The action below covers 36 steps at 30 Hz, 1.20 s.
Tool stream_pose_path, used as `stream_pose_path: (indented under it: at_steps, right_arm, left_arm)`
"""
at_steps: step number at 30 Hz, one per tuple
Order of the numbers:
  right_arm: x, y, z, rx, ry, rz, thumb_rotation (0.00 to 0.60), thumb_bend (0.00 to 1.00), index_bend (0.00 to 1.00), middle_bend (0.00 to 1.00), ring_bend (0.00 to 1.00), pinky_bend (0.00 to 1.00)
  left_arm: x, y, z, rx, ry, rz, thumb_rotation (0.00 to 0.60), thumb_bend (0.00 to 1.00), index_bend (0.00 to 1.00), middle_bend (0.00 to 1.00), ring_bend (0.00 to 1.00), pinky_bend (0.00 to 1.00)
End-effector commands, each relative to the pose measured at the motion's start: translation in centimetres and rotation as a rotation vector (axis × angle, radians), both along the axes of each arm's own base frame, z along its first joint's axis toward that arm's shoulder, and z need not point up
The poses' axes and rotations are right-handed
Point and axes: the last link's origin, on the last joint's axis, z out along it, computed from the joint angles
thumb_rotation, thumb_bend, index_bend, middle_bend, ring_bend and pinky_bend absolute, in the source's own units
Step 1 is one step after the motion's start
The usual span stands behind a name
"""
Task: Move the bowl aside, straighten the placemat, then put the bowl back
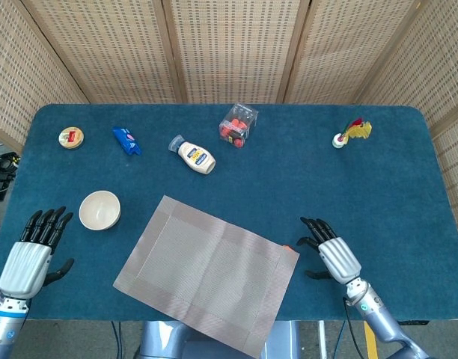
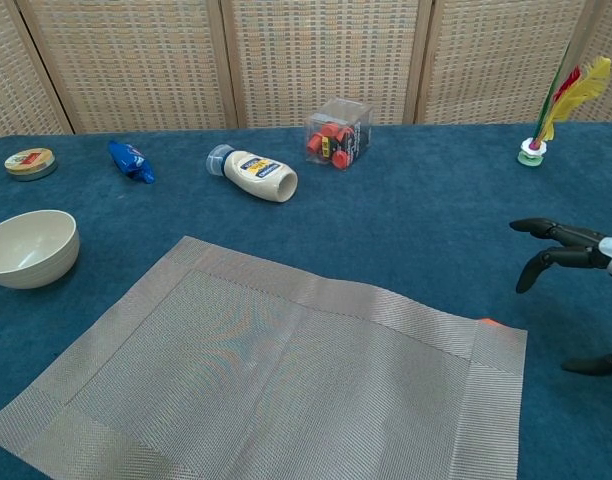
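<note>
The placemat (image 1: pixel 208 271) lies skewed on the table (image 1: pixel 379 187), one corner past the near edge; it is best squared by its right corner. The bowl (image 1: pixel 99 209) sits just left of it. The right hand (image 1: pixel 330 250), empty and spread, hovers near that corner; the left hand (image 1: pixel 31 250), also empty, is well apart.

Both hands, the left hand (image 1: pixel 31 258) and the right hand (image 1: pixel 332 254), have black fingers, silver-grey backs and blue-ringed wrists.
</note>
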Motion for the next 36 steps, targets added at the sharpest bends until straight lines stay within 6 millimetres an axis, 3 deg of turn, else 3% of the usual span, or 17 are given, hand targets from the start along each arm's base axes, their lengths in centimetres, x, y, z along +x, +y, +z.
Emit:
stream_pose_path:
  at_steps: [1, 28, 36]
  right_arm:
    - [-0.1, -0.2, -0.5, 0.006, -0.017, -0.006, 0.6, 0.22, 0.4, 0.01, 0.0, 0.0]
    - [-2.3, 0.0, -2.5, -0.016, -0.09, -0.007, 0.6, 0.22, 0.4, 0.01, 0.0, 0.0]
    - [-2.1, 0.2, -3.5, 0.004, -0.114, -0.012, 0.6, 0.22, 0.4, 0.01, 0.0, 0.0]
  left_arm:
    - [-0.1, 0.1, 0.0, 0.001, 0.0, 0.004, 0.6, 0.26, 0.0, 0.0, 0.0, 0.0]
    - [-0.1, 0.1, 0.1, 0.007, -0.018, 0.004, 0.6, 0.26, 0.0, 0.0, 0.0, 0.0]
    - [-0.1, 0.1, 0.2, 0.011, -0.023, 0.005, 0.6, 0.26, 0.0, 0.0, 0.0, 0.0]
